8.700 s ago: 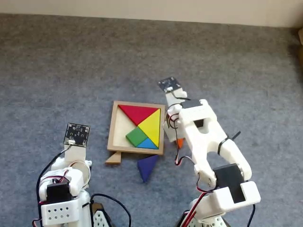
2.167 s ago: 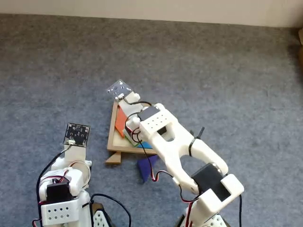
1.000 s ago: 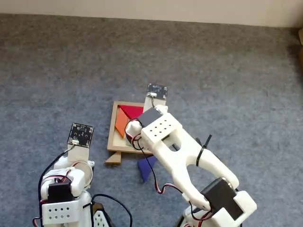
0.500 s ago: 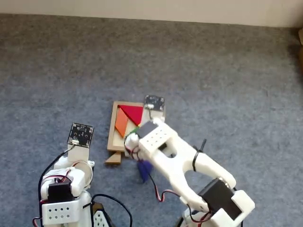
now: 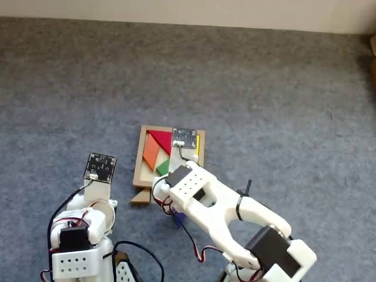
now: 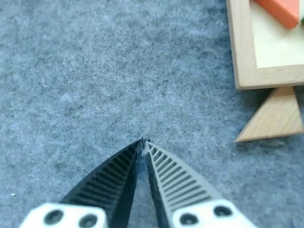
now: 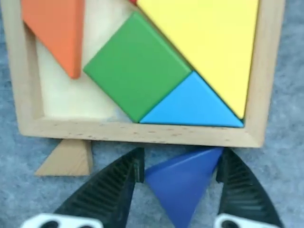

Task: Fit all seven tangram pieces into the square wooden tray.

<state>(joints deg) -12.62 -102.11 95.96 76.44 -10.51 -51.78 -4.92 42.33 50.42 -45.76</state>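
Right wrist view: dark blue triangle (image 7: 183,183) lies between spread jaws.

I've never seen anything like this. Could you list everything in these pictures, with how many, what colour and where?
tray: one, pale wood, square, on the carpet in front of the arms
red triangle: one, in the tray's far part
yellow triangle: one, large, in the tray
green square: one, in the tray, beside the yellow triangle
light blue triangle: one, small, in the tray against its near rim
orange piece: one, slanted, in the tray
dark blue triangle: one, on the carpet just outside the near rim
wooden triangle: one, tan, on the carpet by the tray's near corner
carpet: one, grey, under everything
left gripper: one, shut, over bare carpet
right gripper: one, open, straddling the dark blue triangle
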